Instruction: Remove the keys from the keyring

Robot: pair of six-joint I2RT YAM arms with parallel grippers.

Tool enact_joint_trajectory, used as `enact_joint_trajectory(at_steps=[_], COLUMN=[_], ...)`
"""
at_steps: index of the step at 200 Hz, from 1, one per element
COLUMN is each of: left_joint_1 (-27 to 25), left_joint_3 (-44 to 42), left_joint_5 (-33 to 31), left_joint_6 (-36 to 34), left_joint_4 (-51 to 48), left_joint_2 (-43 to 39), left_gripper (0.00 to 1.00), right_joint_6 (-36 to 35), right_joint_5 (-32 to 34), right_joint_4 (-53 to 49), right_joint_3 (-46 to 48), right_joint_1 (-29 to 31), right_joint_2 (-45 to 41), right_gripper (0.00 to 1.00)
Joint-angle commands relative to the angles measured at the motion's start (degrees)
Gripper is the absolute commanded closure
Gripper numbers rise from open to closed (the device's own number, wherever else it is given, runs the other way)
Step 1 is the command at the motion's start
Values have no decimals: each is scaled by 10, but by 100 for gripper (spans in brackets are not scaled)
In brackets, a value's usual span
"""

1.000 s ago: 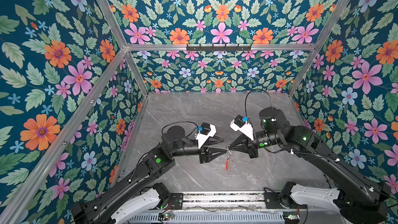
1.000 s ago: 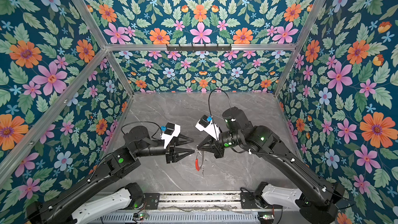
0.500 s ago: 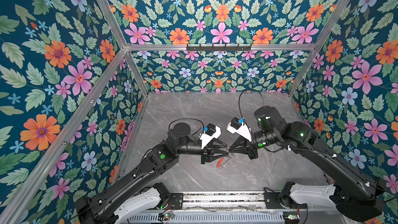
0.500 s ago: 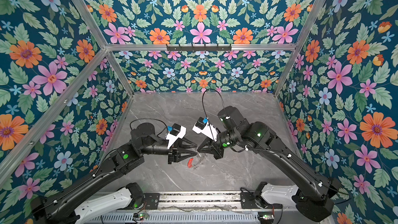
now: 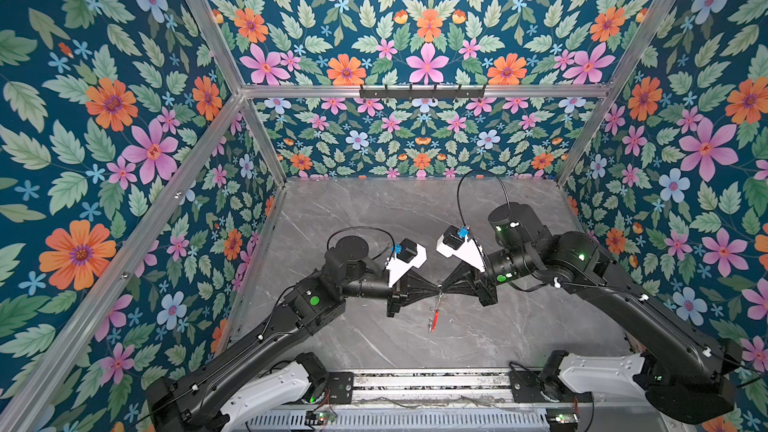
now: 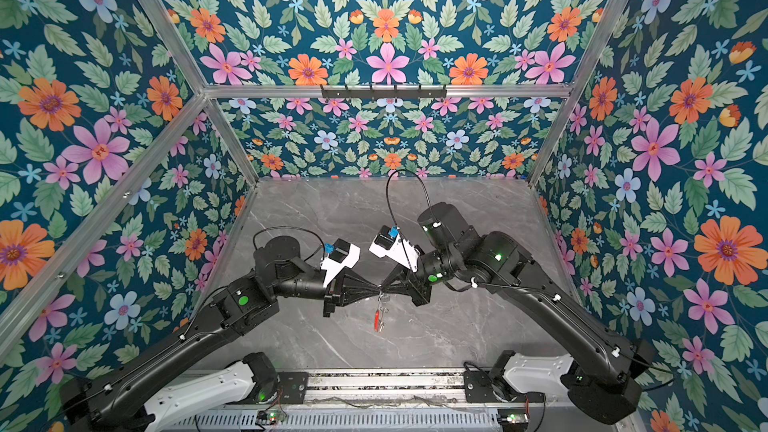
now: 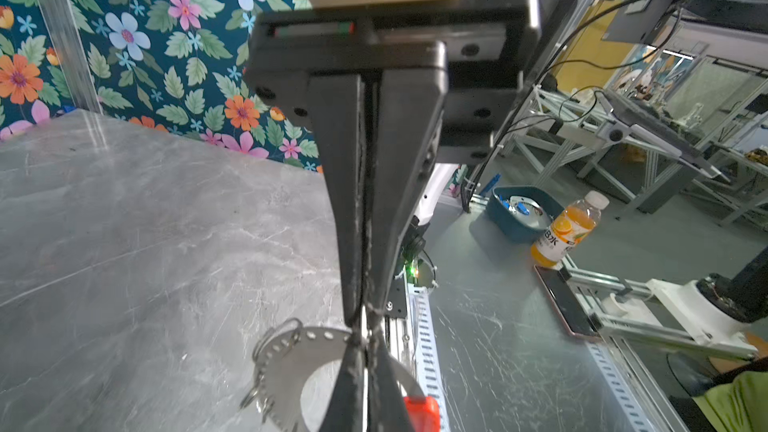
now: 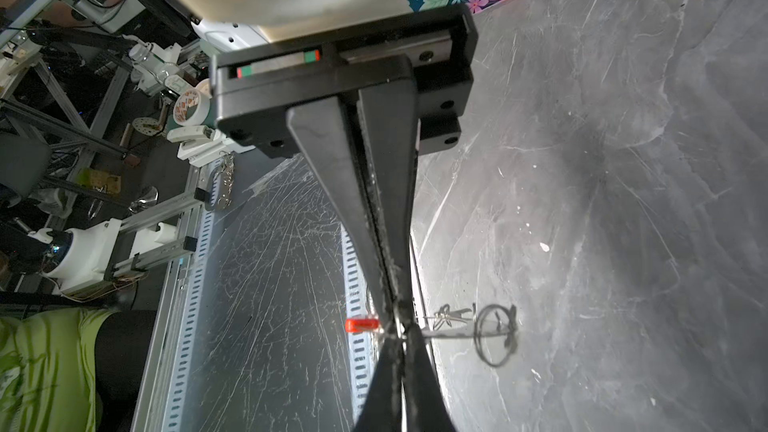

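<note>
Both tools meet tip to tip just below the middle of both top views, above the grey table (image 5: 374, 209). The left tool (image 5: 434, 289) and right tool (image 5: 443, 288) are each pinched tight on the keyring (image 5: 435, 313), which hangs down between them with its red sleeve (image 6: 377, 320) lowest.

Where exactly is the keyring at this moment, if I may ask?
In both top views the keyring hangs mid-table, pinched between the left gripper and right gripper.

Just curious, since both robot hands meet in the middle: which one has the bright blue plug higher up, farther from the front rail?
The right hand: its blue plug sits farther back on the table than the left hand's blue plug.
</note>
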State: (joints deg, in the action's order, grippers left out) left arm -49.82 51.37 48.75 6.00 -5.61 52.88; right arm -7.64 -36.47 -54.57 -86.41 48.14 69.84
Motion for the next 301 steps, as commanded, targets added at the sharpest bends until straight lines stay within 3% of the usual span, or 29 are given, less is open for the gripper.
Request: enact_joint_trajectory(at_steps=[1,15,35,60,82,124,163,211,301], left_joint_1=[-1,-1,0,0,-1,-1,0,0,0], left_joint_3=[-6,-21,-46,-73,-97,-135,-151,-175,-187], left_joint_5=[-7,-13,-35,-57,-63,-68,-53,-24,14], left_joint_6=[-1,7,20,24,30,27,44,95,158], left_joint_4=[38,67,117,171,222,309,385,515,607], left_joint_2=[-5,-13,-33,-58,-78,-116,-112,-97,-74], left_gripper=[100,100,100,100,100,100,100,100,100], right_joint_6=[13,21,40,69,87,116,112,73,51], right_joint_5=[-4,-8,-9,10,45,55,52,117,162], right_joint_4=[42,63,117,213,297,469,490,520,568], right_joint_3=[2,13,45,105,168,312,331,346,357], right_joint_1=[1,1,2,1,1,3,21,93,152], right_joint_2=[-3,-7,-34,-92,-144,-236,-240,-230,-219], right_gripper=[100,99,62,50,49,52,52,47,46])
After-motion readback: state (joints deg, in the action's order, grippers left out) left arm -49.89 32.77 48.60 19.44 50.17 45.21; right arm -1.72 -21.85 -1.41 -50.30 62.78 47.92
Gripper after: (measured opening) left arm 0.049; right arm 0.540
